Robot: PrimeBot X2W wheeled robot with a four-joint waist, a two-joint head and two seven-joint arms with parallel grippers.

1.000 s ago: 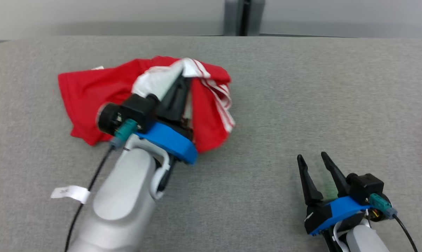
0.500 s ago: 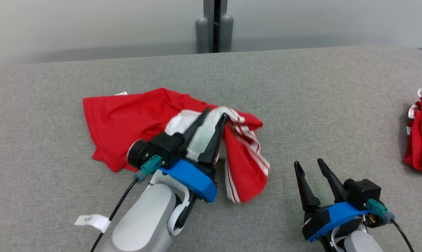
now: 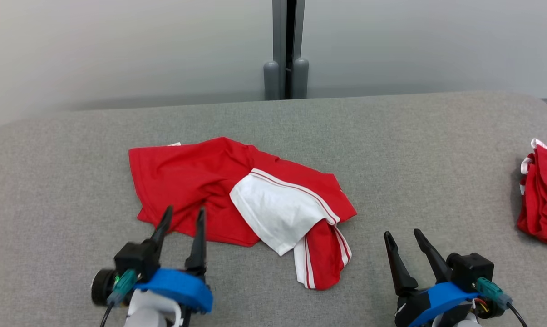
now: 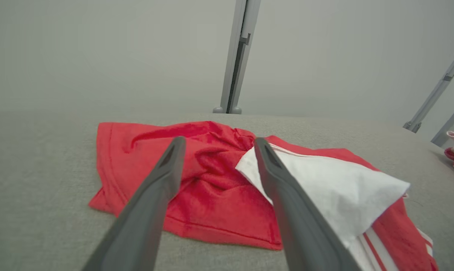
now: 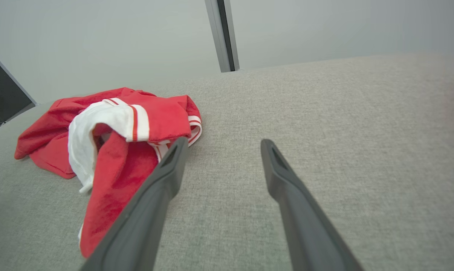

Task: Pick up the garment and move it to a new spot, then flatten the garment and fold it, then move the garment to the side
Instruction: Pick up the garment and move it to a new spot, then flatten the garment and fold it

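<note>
Red-and-white garment [image 3: 187, 181] lies crumpled left of centre on the grey bench [image 3: 414, 150], a white panel turned up over its red cloth. The left end effector [image 3: 185, 210], fingers apart and empty, hovers at the garment's near edge. The right end effector [image 3: 401, 233], likewise spread and empty, sits beside it over bare bench. The relocation appears done, while flattening, folding and setting aside are yet to come. A second red bundle [image 3: 543, 195] rests at the bench's right edge.
</note>
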